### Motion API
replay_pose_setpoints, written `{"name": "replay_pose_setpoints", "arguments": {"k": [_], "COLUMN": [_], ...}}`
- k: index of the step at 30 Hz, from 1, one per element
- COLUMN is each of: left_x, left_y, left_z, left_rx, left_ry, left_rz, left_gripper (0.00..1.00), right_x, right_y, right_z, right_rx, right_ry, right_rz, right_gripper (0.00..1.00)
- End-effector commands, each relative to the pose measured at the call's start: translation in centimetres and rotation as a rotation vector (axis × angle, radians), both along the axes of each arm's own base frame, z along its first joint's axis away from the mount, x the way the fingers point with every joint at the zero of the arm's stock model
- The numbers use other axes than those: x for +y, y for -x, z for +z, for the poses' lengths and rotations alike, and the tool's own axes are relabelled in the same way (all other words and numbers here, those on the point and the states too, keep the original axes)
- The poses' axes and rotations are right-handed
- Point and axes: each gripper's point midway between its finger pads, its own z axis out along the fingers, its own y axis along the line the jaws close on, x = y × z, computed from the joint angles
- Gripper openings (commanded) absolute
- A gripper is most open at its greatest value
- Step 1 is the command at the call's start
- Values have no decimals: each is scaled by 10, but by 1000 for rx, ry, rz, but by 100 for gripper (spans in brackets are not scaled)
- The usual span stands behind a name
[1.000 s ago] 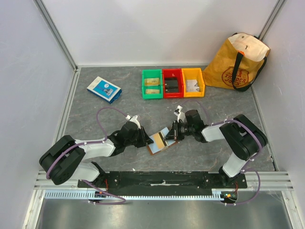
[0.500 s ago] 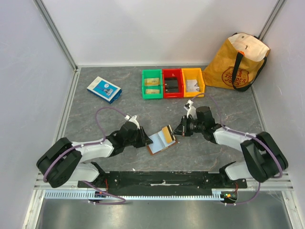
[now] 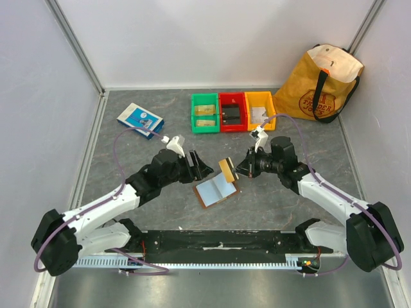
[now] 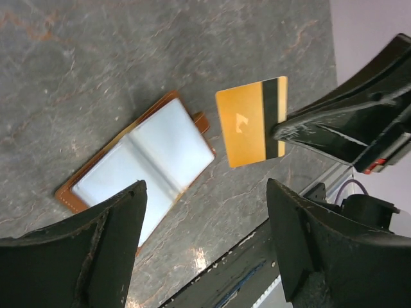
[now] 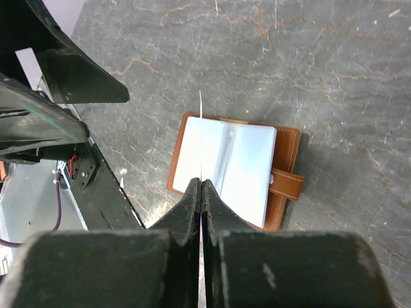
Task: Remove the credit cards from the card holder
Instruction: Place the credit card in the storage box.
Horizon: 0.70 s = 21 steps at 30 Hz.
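right hand [image 3: 241,171] is clamped on a gold credit card [image 4: 252,120], lifted just clear of the open card holder [image 3: 217,191] on the counter [image 3: 173,112]. left hand [image 3: 201,168] is open, empty. next i'd guess: set it aside.

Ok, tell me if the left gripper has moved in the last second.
Yes. The left gripper has drawn away from the card holder and moved toward the green bin, jaws now spread.
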Motion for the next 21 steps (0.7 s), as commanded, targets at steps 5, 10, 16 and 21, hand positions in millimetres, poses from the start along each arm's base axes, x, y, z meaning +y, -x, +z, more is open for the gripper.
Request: {"name": "replay_pose_setpoints", "arguments": {"k": [5, 10, 16, 21], "left_x": [6, -7, -22, -40], "left_y": [-5, 10, 17, 23], "left_z": [48, 65, 75, 93], "left_rx": [-335, -597, -894, -1127], "left_ry": [-155, -337, -607, -778], "left_rz": [-160, -318, -408, -374], "left_gripper": [81, 81, 81, 81], "right_x": [7, 9, 15, 19], "right_y": [-17, -22, -21, -17], "right_z": [34, 44, 53, 63], "right_rx": [18, 118, 216, 241], "right_ry": [-52, -123, -200, -258], "right_rz": [-74, -178, -221, -209], "right_gripper": [0, 0, 0, 0]}}
